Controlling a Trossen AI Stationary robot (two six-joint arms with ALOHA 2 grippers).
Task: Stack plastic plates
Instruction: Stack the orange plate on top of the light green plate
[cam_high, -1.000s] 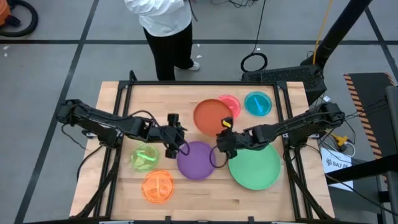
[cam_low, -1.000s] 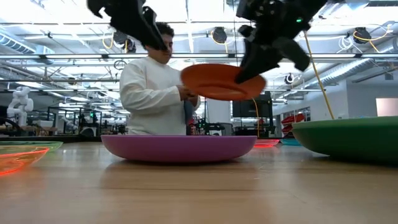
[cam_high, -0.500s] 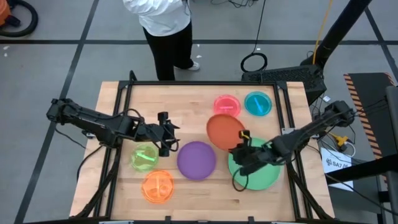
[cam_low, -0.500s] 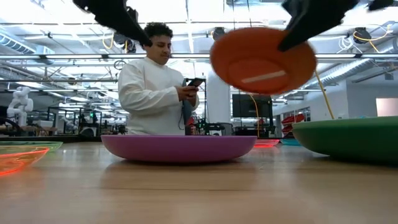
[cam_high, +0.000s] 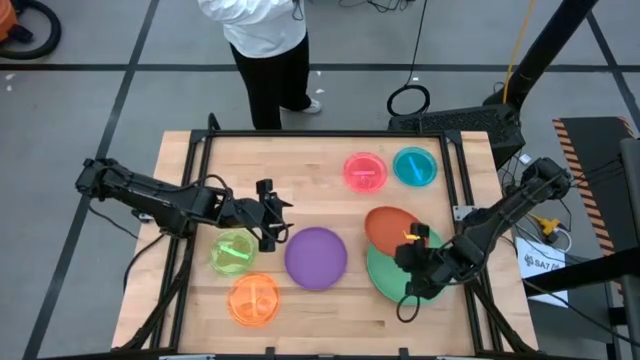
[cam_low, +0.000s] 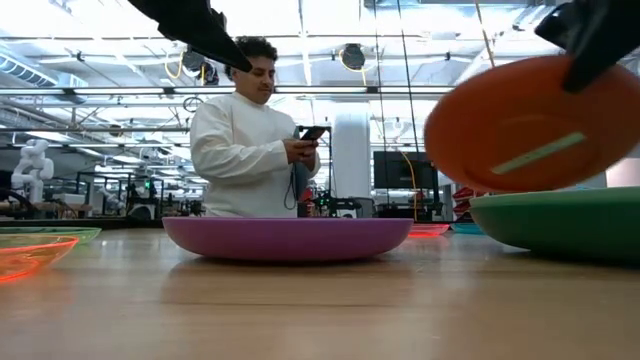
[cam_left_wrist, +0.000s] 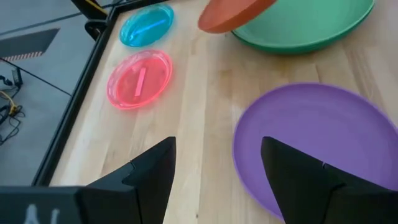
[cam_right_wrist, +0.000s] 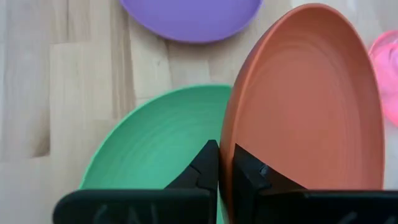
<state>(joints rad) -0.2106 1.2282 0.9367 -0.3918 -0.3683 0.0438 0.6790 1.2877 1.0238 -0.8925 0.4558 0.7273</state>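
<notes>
My right gripper (cam_high: 408, 243) is shut on the orange-red plate (cam_high: 390, 226), which hangs tilted over the far left part of the mint green plate (cam_high: 385, 276) at the table's right near side. My left gripper (cam_high: 272, 226) hovers open above the table between the lime plate (cam_high: 233, 252) and the purple plate (cam_high: 316, 257). An orange translucent plate (cam_high: 252, 299) rests flat near the near edge. The pink plate (cam_high: 365, 171) and the blue plate (cam_high: 415, 166) lie flat at the far right. No dark green plate shows. My right gripper pinches the orange-red plate's rim (cam_right_wrist: 227, 155) between its two fingers, one on each face. The fingers (cam_right_wrist: 247, 171) come from the table's right near side. The plate is lifted clear and steeply tilted, its underside (cam_low: 530, 125) turned toward the near edge, above the mint green plate.
A person in white (cam_high: 265, 40) stands beyond the table's far edge, holding a phone. A black frame rail (cam_high: 330, 133) borders the table. Bare wood (cam_high: 300, 170) shows at the far middle and left.
My right gripper has carried the orange-red plate from just beyond the purple plate toward the table's right and near edge, over the mint green plate, tipping it from nearly level to steeply tilted. My left gripper has drawn back a little toward the left, then kept still.
</notes>
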